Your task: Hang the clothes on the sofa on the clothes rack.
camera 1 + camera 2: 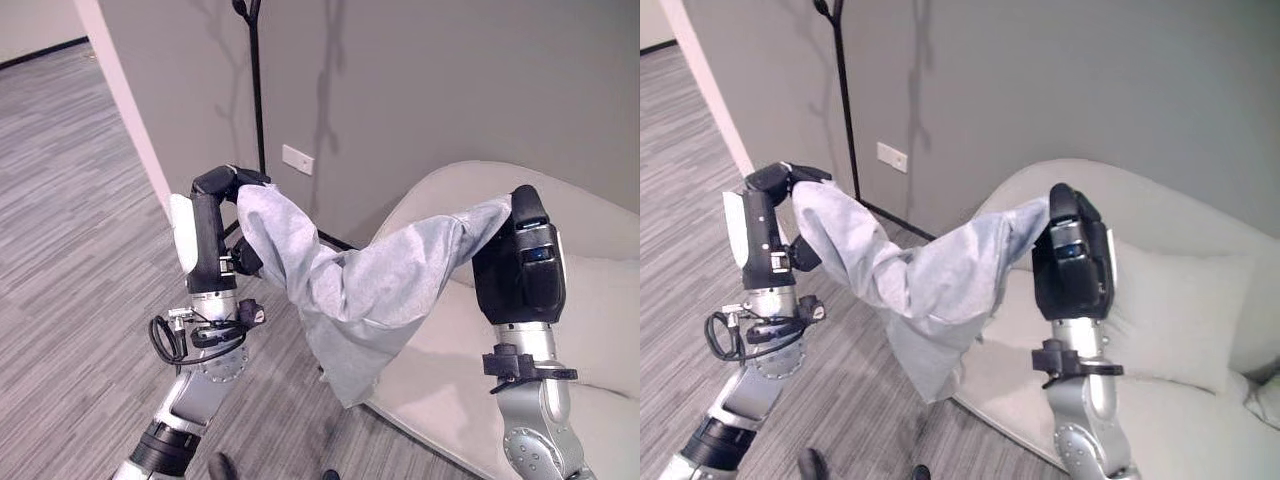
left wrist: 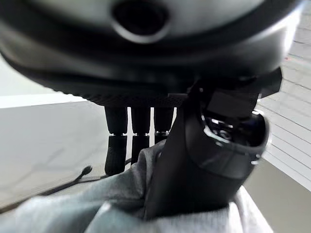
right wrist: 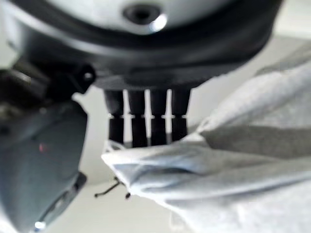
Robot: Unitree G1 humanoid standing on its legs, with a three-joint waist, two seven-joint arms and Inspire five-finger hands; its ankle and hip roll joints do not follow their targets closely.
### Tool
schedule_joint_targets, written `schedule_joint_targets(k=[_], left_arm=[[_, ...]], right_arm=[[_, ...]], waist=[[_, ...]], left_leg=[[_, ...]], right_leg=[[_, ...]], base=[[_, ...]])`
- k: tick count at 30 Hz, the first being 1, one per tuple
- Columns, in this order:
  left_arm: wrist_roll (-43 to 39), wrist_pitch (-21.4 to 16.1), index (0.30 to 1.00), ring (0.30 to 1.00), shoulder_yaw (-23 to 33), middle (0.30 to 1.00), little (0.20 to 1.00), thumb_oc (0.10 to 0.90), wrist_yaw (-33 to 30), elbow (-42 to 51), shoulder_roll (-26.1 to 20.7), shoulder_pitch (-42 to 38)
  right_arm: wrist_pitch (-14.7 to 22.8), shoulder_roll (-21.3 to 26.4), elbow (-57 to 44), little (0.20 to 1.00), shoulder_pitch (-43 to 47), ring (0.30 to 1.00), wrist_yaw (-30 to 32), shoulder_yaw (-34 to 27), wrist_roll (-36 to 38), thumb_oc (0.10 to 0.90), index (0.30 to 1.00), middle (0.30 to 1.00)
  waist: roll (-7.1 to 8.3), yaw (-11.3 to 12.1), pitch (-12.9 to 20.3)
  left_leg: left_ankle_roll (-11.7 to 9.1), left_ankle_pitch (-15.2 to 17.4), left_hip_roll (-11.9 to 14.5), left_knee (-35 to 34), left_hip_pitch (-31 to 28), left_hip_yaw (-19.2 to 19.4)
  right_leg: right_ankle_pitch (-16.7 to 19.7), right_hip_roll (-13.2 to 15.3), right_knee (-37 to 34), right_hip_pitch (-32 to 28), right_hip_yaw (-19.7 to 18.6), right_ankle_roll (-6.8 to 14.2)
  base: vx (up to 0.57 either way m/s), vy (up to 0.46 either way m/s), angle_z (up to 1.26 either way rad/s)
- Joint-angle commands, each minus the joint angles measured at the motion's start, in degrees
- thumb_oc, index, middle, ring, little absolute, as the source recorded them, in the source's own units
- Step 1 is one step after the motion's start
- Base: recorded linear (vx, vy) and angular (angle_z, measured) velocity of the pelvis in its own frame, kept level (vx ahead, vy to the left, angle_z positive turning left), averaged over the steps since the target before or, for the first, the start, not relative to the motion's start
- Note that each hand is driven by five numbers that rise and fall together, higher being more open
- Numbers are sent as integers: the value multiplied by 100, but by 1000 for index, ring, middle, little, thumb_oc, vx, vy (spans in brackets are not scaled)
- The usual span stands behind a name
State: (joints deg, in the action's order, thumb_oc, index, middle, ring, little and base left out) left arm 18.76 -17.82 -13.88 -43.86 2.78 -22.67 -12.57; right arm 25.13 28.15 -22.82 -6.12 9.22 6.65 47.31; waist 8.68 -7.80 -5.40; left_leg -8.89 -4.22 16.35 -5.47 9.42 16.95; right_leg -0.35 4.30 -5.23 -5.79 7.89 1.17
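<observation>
1. The pale grey cloth garment (image 1: 350, 290) is hanging in the air between the two raised hands, stretched from one to the other and sagging in the middle, with a loose fold drooping toward the floor.
2. The left hand (image 1: 225, 183) is gripping one end of the garment: its dark fingers (image 2: 116, 145) are curling over the cloth edge and the thumb is pressing down on the fabric, as its wrist view shows.
3. The right hand (image 1: 1070, 250) is holding the other end up over the seat; in its wrist view the fingers (image 3: 146, 121) are reaching down onto the bunched edge of the cloth, pinching it.
4. The cream upholstered sofa with a rounded back (image 1: 600, 300) is standing below and behind the right hand, with a pale cushion (image 1: 1180, 310) resting on it.
5. The thin black metal pole of the clothes rack (image 1: 257, 90) is rising against the grey wall (image 1: 450, 90), just behind the left hand.
6. A white wall socket plate (image 1: 297, 159) is sitting on the wall beside the pole.
7. Grey striped carpet (image 1: 70, 250) is covering the floor.
</observation>
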Motion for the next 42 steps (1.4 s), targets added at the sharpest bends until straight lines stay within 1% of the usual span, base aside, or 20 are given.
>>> schedule_joint_targets(k=[1, 3, 4, 9, 12, 13, 14, 15, 16, 19, 23, 26, 29, 30, 32, 34, 37, 39, 40, 42], left_arm=[[188, -422, 300, 300, 360, 300, 300, 400, -598, 584, -29, -555], [175, -364, 300, 300, 382, 300, 300, 400, -601, 557, -4, -456], [208, -350, 300, 300, 295, 300, 300, 400, -612, 491, 1, -530], [369, -285, 300, 300, 234, 300, 300, 400, -728, 391, -225, -828], [483, -191, 300, 300, 287, 300, 300, 400, -938, 386, -333, -939], [510, -175, 300, 300, 287, 300, 300, 400, -985, 351, -338, -972], [543, -175, 300, 300, 261, 300, 300, 400, -944, 298, -288, -975], [693, -123, 300, 300, 274, 300, 300, 400, -961, 273, -318, -942], [844, -30, 300, 300, 328, 300, 300, 400, -898, 286, -357, -935], [967, -45, 300, 300, 441, 300, 300, 400, -1016, 170, -353, -1056], [1271, 22, 300, 300, 429, 300, 300, 400, -1174, -89, -394, -1531], [1364, 104, 300, 300, 547, 300, 300, 400, -1222, -125, -436, -1609], [1490, 307, 300, 300, 776, 300, 300, 400, -1373, -147, -652, -1827], [1658, 451, 300, 300, 1034, 300, 300, 400, -1597, -7, -935, -1799], [1742, 553, 300, 300, 1180, 300, 300, 400, -1650, 129, -999, -1684], [2006, 779, 300, 300, 1842, 300, 300, 400, -1699, 657, -1033, -1057], [2074, 748, 300, 300, 2093, 300, 300, 400, -1609, 1011, -957, -695], [2136, 724, 300, 300, 2210, 300, 300, 400, -1706, 1009, -1049, -590], [2136, 724, 300, 300, 2210, 300, 300, 400, -1706, 1009, -1049, -590], [2271, 849, 300, 300, 2082, 300, 300, 400, -1772, 551, -1390, -1050]], right_arm=[[646, 270, -371, 300, 455, 300, 208, -545, -474, 400, 300, 300], [602, 258, -465, 300, 376, 300, 239, -575, -609, 400, 300, 300], [546, 221, -513, 300, 356, 300, 318, -616, -760, 400, 300, 300], [421, -146, -419, 300, 572, 300, 932, -726, -1419, 400, 300, 300], [463, -403, -370, 300, 885, 300, 1324, -464, -1727, 400, 300, 300], [505, -458, -392, 300, 892, 300, 1390, -405, -1756, 400, 300, 300], [521, -469, -529, 300, 786, 300, 1414, -454, -1855, 400, 300, 300], [557, -431, -604, 300, 844, 300, 1506, -507, -1975, 400, 300, 300], [550, -413, -641, 300, 913, 300, 1491, -498, -2023, 400, 300, 300], [532, -365, -623, 300, 983, 300, 1435, -436, -2068, 400, 300, 300], [494, -138, -629, 300, 942, 300, 1278, -539, -2332, 400, 300, 300], [505, 1, -543, 300, 1031, 300, 1250, -554, -2379, 400, 300, 300], [478, 239, -419, 300, 1309, 300, 1161, -624, -2473, 400, 300, 300], [510, 411, -330, 300, 1385, 300, 1185, -836, -2561, 400, 300, 300], [497, 421, -332, 300, 1348, 300, 1207, -875, -2592, 400, 300, 300], [399, 454, -564, 300, 1025, 300, 1127, -1101, -2944, 400, 300, 300], [376, 429, -708, 300, 863, 300, 1082, -1211, -3037, 400, 300, 300], [397, 429, -669, 300, 908, 300, 1159, -1285, -3048, 400, 300, 300], [397, 429, -669, 300, 908, 300, 1159, -1285, -3048, 400, 300, 300], [330, 553, -315, 300, 1396, 300, 1710, -1394, -3343, 400, 300, 300]], waist=[[-254, 58, 535], [-404, 94, 623], [-468, 74, 640], [-587, -46, 741], [-731, -78, 633], [-755, -143, 600], [-822, -260, 528], [-887, -297, 515], [-899, -321, 533], [-823, -362, 550], [-759, -435, 661], [-766, -384, 732], [-687, -230, 715], [-446, -11, 604], [-408, 13, 576], [-386, 116, 639], [-411, 112, 747], [-434, 144, 811], [-434, 144, 811], [-570, 141, 874]], left_leg=[[-22, -560, 70, 47, -437, 429], [-1, -363, 6, 79, -557, 512], [48, -174, -214, 446, -447, 497], [623, 216, -974, 323, -809, 821], [929, 387, -1297, 47, -1209, 1164], [958, 450, -1337, 47, -1289, 1228], [947, 531, -1362, 47, -1403, 1219], [895, 649, -1349, 47, -1534, 1267], [837, 740, -1331, 47, -1668, 1344], [758, 836, -1346, 47, -1865, 1414], [703, 939, -1339, 47, -2166, 1410], [567, 718, -1245, 47, -2359, 1391], [225, 280, -885, 1250, -2014, 1154], [70, -115, -414, 2643, -1426, 990], [34, -137, -295, 2876, -1276, 980], [133, 82, -380, 2148, -1252, 952], [207, 122, -537, 1252, -1285, 771], [198, -32, -562, 445, -1256, 507], [198, -32, -562, 445, -1256, 507], [-36, -468, -347, 47, -778, 41]], right_leg=[[-680, 185, 261, -340, 232, 316], [-767, 324, 266, -583, 175, 413], [-643, 569, 392, -684, 205, 503], [573, 1176, 1710, -119, 6, 672], [1143, 1523, 2709, 451, 286, 718], [1007, 1424, 3003, 739, 285, 705], [444, 1018, 2985, 1048, 347, 635], [-11, 788, 2382, 1066, 678, 565], [-31, 577, 1585, 1086, 864, 560], [408, 361, 775, 1336, 687, 780], [409, 217, 578, 1146, 295, 716], [328, 76, 496, 924, 270, 619], [223, -129, 225, 525, 342, 429], [55, -169, 38, 170, 471, 225], [-29, -181, 23, 79, 500, 174], [-75, -42, 23, 19, 498, 236], [-140, 72, 23, 21, 520, 320], [-241, 138, 23, -2, 510, 381], [-241, 138, 23, -2, 510, 381], [-335, 198, 23, -161, 408, 373]], base=[[523, 286, -24], [628, 424, -17], [681, 540, -38], [430, 447, 12], [260, 383, -8], [230, 230, -55], [322, 125, -38], [372, -18, -14], [309, -113, 0], [208, -125, -20], [252, -146, -39], [217, -164, -5], [313, -388, -9], [327, -498, -4], [189, -212, 0], [195, 60, 17], [125, 110, 9], [127, 105, 11], [92, 94, -10], [200, 171, -19]])
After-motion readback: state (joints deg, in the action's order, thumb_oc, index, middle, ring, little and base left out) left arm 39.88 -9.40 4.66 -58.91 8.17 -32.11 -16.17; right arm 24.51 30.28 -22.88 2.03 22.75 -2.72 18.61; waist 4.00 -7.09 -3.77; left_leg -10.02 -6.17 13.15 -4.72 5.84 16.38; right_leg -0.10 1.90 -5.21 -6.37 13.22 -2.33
